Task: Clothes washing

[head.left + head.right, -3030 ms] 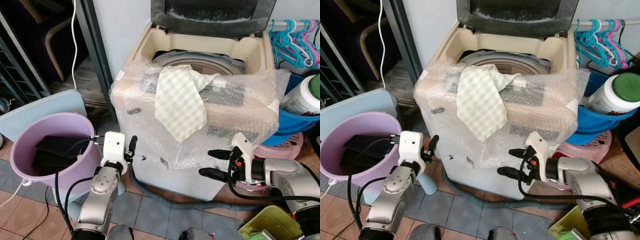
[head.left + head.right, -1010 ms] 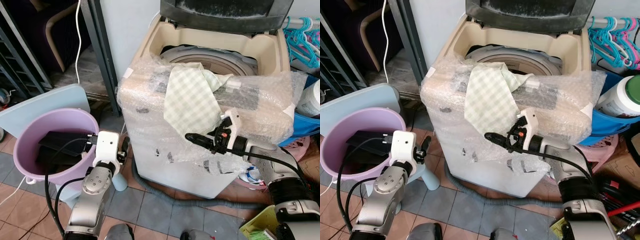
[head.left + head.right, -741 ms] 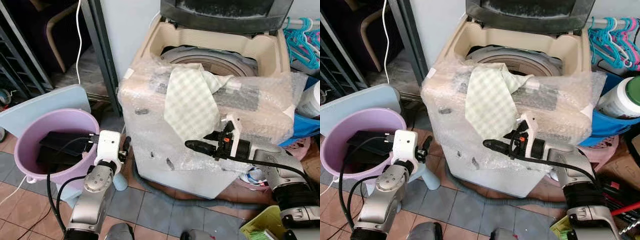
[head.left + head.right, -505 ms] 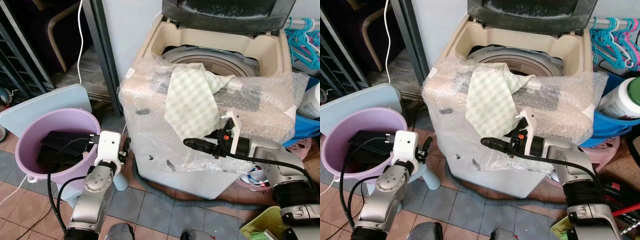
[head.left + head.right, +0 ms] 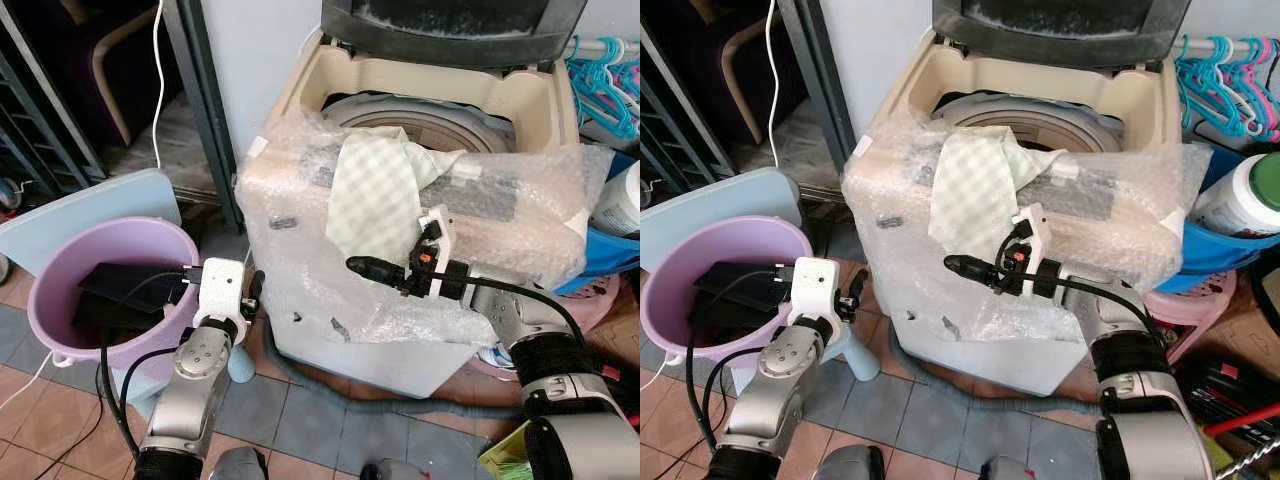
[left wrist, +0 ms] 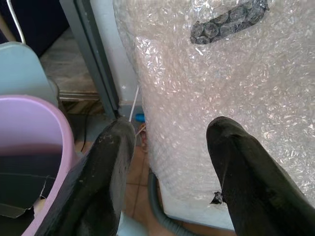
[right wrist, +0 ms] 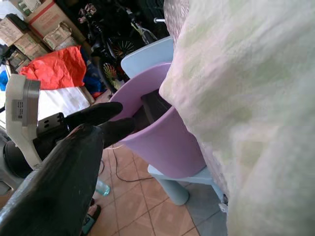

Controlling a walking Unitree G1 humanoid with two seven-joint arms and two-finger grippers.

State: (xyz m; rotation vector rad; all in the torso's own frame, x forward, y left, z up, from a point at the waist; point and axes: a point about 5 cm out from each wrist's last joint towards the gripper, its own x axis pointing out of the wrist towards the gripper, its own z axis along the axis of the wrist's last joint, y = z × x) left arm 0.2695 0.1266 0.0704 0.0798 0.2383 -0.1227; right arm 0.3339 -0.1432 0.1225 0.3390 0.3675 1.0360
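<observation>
So this looks like the loading step: the green-and-white checked cloth (image 5: 385, 200) is draped over the front edge of the top-loading washing machine (image 5: 420, 110), half of it trailing into the drum opening and the other half hanging down the bubble-wrapped front panel (image 5: 330, 290). The lid is up, so the drum's ready to take it. The right pincer (image 5: 362, 266) is reaching across the front of the machine, its tip right at the lower hanging corner of the cloth. In the right wrist view the cloth (image 7: 246, 113) sits right up against the camera with one black finger (image 7: 59, 167) beside it, but I honestly can't tell if the fingers are spread or pinching the fabric, so no call there. The left pincer (image 6: 167, 167) hangs low between the machine and the purple bucket (image 5: 60, 270), fingers spread with nothing between them, just idling. My guess for the next move: get a proper pinch on that dangling end, lift it up over the front rim and push it into the drum. The bubble wrap is the annoying bit, since it's easy to grab plastic along with the fabric, so the grip wants to land on cloth only.
</observation>
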